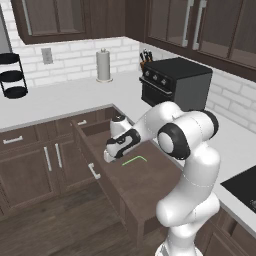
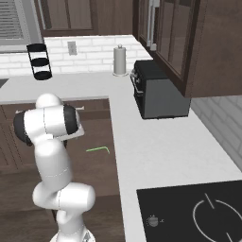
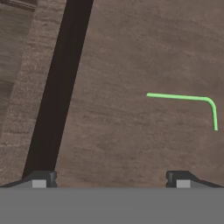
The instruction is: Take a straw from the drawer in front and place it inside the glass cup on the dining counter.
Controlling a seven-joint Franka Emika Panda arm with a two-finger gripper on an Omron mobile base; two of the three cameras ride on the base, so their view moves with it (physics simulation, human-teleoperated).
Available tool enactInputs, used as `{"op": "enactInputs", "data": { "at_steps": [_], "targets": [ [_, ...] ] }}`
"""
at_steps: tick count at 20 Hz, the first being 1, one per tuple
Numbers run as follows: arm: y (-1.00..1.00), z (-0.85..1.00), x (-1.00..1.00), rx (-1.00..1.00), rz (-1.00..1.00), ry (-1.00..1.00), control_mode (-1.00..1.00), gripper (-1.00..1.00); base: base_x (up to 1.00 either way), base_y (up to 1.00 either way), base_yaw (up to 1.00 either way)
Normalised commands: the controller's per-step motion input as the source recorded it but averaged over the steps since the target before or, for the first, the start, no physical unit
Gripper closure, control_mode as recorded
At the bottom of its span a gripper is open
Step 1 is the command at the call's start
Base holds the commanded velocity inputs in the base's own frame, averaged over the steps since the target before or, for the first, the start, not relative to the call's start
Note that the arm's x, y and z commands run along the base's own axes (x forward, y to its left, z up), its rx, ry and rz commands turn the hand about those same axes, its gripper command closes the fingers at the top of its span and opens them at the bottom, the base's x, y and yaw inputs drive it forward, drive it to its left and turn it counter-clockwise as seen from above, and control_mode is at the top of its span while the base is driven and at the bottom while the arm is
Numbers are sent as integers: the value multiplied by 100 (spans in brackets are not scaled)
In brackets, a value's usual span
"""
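Looking down through the hand camera, I see the thin light green straw (image 3: pixel 183 97) lying flat on the brown wooden floor of the wide dark-brown drawer (image 1: pixel 131 182), which stands pulled out. The straw is not straight: a long run ends in a rounded bend and a short leg. Nothing touches it, and it lies off to one side of my line of approach rather than between the fingertips.

My claw (image 3: pixel 111 178) hangs above the drawer floor with its jaws spread wide and nothing between them.

My worry from here is the descent. If I drop straight down, I judge the fingers would close on bare wood beside the straw. It is so thin and flat that even a centred pinch could slide over it or flick it away, and the bend may make it pivot. The drawer's side wall (image 3: pixel 57 87) is near one fingertip too, so a sideways correction that way risks a knock.
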Motion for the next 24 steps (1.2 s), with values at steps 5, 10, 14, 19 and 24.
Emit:
{"op": "enactInputs", "data": {
  "at_steps": [5,10,14,19,24],
  "targets": [
    [0,-51,13,9,0,9,-100,-100,0,0,0],
    [4,-40,-1,7,0,1,-100,-100,0,0,0],
    [32,-29,-13,3,0,0,-100,-100,0,0,0],
    [61,-23,-24,0,0,0,-100,-100,0,0,0],
    [81,-13,-31,0,0,0,-100,-100,0,0,0]
  ]
}}
